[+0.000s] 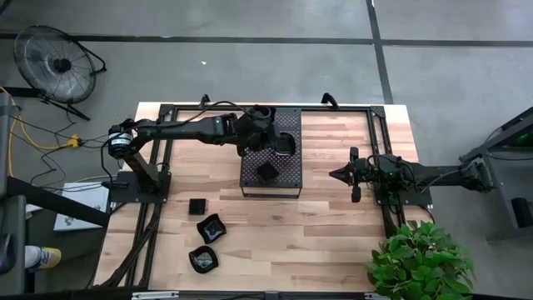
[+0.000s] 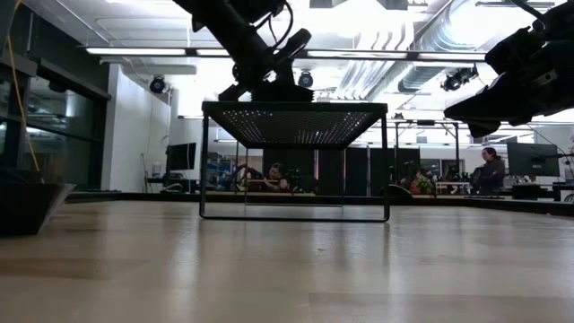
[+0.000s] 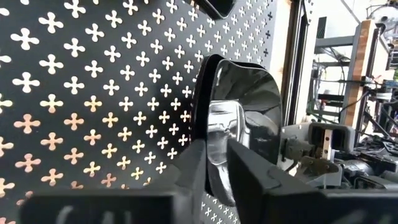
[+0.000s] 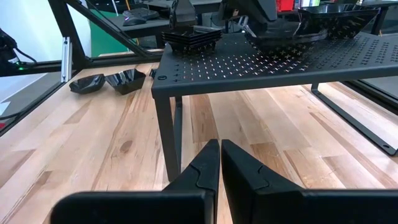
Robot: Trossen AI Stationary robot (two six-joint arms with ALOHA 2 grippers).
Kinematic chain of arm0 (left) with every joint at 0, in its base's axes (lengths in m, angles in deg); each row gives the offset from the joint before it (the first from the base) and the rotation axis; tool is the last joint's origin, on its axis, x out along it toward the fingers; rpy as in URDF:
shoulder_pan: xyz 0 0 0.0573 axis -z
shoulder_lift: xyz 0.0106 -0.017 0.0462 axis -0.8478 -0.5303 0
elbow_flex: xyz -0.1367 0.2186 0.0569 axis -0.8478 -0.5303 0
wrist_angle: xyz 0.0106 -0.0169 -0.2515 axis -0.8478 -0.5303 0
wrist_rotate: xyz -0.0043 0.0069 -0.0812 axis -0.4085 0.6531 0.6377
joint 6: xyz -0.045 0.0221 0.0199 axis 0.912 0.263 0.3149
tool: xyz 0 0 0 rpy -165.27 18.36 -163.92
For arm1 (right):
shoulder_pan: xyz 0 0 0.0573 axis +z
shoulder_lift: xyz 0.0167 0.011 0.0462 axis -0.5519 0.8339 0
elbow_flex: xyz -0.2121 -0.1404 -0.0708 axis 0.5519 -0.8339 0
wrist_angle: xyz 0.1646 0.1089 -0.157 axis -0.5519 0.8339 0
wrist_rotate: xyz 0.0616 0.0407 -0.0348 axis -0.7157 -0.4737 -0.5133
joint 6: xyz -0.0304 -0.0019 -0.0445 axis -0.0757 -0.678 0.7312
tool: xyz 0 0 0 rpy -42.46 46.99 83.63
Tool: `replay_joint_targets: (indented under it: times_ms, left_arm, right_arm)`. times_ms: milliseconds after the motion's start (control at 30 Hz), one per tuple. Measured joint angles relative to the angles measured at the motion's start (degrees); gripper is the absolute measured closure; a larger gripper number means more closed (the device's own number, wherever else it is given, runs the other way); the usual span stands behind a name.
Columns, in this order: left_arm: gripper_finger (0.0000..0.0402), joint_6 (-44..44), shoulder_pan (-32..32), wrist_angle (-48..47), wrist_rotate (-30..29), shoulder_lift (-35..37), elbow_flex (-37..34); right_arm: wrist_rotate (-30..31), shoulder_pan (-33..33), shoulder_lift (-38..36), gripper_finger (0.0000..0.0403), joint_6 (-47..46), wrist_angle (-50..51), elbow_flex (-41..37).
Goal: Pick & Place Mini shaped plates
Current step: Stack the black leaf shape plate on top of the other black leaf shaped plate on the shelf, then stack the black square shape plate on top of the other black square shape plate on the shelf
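My left gripper (image 3: 216,148) reaches over the black perforated tray (image 1: 287,125) at the table's middle, opening around the rim of a glossy black mini plate (image 3: 242,106). Another mini plate (image 1: 266,171) lies on the tray's near part, and one more (image 3: 217,5) shows farther along it. Three mini plates (image 1: 197,206) (image 1: 211,227) (image 1: 203,258) lie on the wood near the table's left front. My right gripper (image 4: 219,163) waits shut at the table's right, level and pointing toward the tray. My left gripper is parted around the plate's rim (image 3: 214,127), one finger on the hollow face and one on the back. The fingers slant down from the table's left. The plate is at the tray, hollow side up; whether its lower edge touches the tray I cannot tell.
The tray stands on thin legs (image 4: 163,134) with open space beneath it. A potted plant (image 1: 420,262) sits at the table's near right corner. Bare wood (image 1: 333,233) lies in front of the tray. People sit at desks in the room (image 2: 278,177) beyond.
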Motion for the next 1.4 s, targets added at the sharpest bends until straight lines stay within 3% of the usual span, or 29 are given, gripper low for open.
replay_joint_targets:
  times_ms: [200,367,700,1067,1267,1400]
  left_arm:
    - [0.0296,-1.0,0.0,0.9,0.1,0.0,0.0]
    - [0.0294,-5.1,0.0,2.3,1.7,0.2,0.0]
    - [0.0293,-1.0,0.0,-2.1,3.4,0.2,0.2]
    - [0.0293,-3.8,0.0,-4.0,3.1,2.8,0.3]
    - [0.0293,-6.7,0.0,-11.9,3.8,6.2,0.3]
    - [0.0293,-14.3,0.0,-19.9,5.2,8.3,0.3]
  right_arm:
    - [0.0,0.0,0.0,0.0391,0.0,0.0,0.0]
    - [0.0,0.0,0.0,0.0391,0.0,0.0,0.0]
    - [0.0,0.0,0.0,0.0391,0.0,0.0,0.0]
    - [0.0,0.0,0.0,0.0391,0.0,0.0,0.0]
    - [0.0,0.0,0.1,0.0391,0.0,0.0,0.0]
    - [0.0,0.0,0.0,0.0391,0.0,0.0,0.0]
